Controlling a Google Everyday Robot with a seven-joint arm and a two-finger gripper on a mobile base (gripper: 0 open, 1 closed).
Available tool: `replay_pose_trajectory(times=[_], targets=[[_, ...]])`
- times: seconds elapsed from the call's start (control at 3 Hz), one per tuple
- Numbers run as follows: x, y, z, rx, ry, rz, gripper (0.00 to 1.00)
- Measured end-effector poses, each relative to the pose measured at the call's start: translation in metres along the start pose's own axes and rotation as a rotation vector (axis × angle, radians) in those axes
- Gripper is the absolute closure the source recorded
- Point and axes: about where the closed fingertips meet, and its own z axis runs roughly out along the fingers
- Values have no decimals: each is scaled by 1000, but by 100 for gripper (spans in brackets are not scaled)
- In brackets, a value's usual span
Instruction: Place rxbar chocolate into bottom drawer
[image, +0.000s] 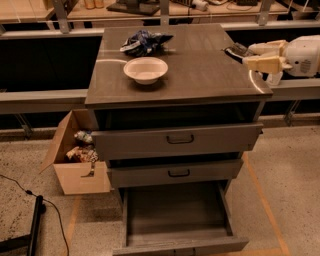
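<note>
The rxbar chocolate (234, 50) is a small dark bar held at the tips of my gripper (246, 54), just above the right edge of the cabinet top (200, 75). The gripper is shut on it, and my white arm (302, 52) reaches in from the right. The bottom drawer (175, 207) is pulled out wide open at the foot of the cabinet, its grey floor bare. It lies far below and to the left of the gripper.
A white bowl (145, 69) and a wrinkly blue-and-white bag (144, 42) sit on the cabinet top. The top drawer (177, 140) and middle drawer (175, 172) stand slightly out. A cardboard box (75, 160) of items stands left of the cabinet. A black cable (30, 200) lies on the floor.
</note>
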Motion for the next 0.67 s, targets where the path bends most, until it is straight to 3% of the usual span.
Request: replay_pose_trajectory(times=[0.67], targets=[[2,36,1,-159,32,-26,100]])
